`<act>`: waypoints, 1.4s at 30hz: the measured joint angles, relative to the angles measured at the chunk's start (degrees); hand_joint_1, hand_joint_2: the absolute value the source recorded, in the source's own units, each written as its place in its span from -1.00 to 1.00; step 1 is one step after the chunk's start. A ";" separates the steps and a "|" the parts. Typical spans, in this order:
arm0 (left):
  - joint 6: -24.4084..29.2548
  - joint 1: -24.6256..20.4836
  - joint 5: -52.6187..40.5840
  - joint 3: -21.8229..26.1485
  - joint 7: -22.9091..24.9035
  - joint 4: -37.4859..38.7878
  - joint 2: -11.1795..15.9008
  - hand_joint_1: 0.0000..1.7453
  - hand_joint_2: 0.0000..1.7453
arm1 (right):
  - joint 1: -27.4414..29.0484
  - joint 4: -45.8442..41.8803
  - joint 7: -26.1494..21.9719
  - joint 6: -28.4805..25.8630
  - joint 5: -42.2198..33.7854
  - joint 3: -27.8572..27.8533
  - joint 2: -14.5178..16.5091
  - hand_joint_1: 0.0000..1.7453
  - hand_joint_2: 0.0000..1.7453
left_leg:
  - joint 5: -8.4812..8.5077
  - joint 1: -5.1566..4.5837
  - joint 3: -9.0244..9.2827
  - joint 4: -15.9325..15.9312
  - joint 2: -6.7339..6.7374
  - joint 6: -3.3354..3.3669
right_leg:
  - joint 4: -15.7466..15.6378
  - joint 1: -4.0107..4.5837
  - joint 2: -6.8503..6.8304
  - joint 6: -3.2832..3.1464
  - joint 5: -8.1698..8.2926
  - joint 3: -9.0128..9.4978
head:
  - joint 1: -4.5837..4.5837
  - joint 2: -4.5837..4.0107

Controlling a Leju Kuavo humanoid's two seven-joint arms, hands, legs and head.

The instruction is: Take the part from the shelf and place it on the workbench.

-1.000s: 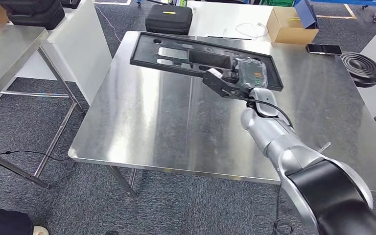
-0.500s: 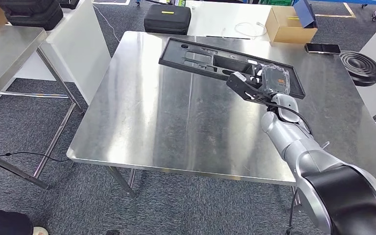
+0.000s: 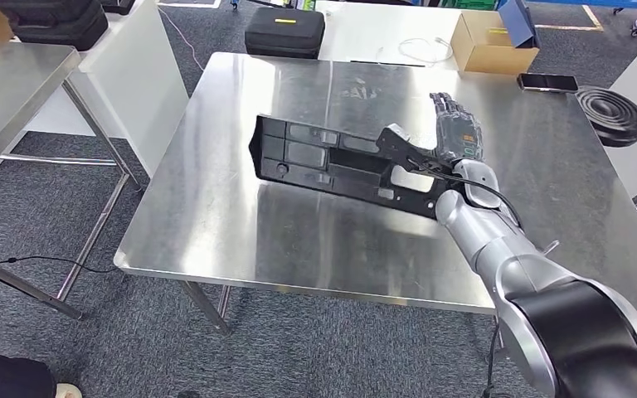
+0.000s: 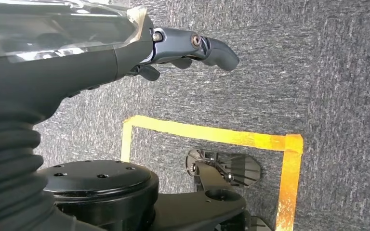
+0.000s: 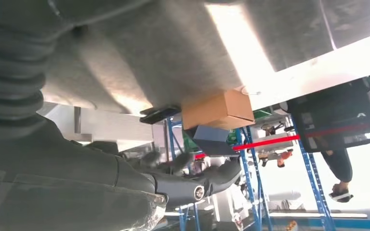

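The steel workbench (image 3: 240, 207) is bare at its left end and along the near edge. The long black part (image 3: 340, 166) lies across the middle, with the right hand (image 3: 456, 137) over its right end, apparently no longer gripping it. A phone (image 3: 547, 82) and a cardboard box (image 3: 491, 46) crowd the far right corner.

Black part (image 3: 340, 166) on shiny silver bench (image 3: 240, 215). Grey speckled carpet (image 3: 41, 207). Tan box (image 3: 489, 46); black case (image 3: 285, 31) with yellow label; black ribbed disc (image 3: 612, 116). Yellow tape (image 4: 212, 135) on carpet. Silver arm (image 3: 489, 236), dark hand (image 3: 456, 133).
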 joint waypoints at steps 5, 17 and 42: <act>-0.61 0.04 -0.14 0.02 0.29 0.00 0.01 -1.00 -1.00 | -0.01 -0.01 -0.01 0.60 0.26 -0.10 0.08 -1.00 -1.00 | 0.00 0.00 0.01 0.00 0.01 0.00 | 0.00 0.00 0.00 0.00 0.00 0.00 | 0.01 0.00; -0.65 0.03 -0.38 0.02 1.14 0.00 0.09 -1.00 -1.00 | -0.92 -0.01 0.23 7.97 2.84 -0.05 0.43 -1.00 -1.00 | 0.00 0.01 0.03 0.00 0.01 0.00 | 0.00 0.00 0.00 0.00 0.00 0.02 | 0.01 0.00; -1.43 1.63 0.08 0.07 -0.03 0.00 0.74 -1.00 -1.00 | -5.27 -4.18 -10.89 -1.67 -8.01 -15.38 -9.95 -1.00 1.00 | 0.00 -0.16 0.07 0.03 -0.23 0.02 | -0.05 -0.10 -0.20 0.02 -0.01 0.08 | 0.00 0.00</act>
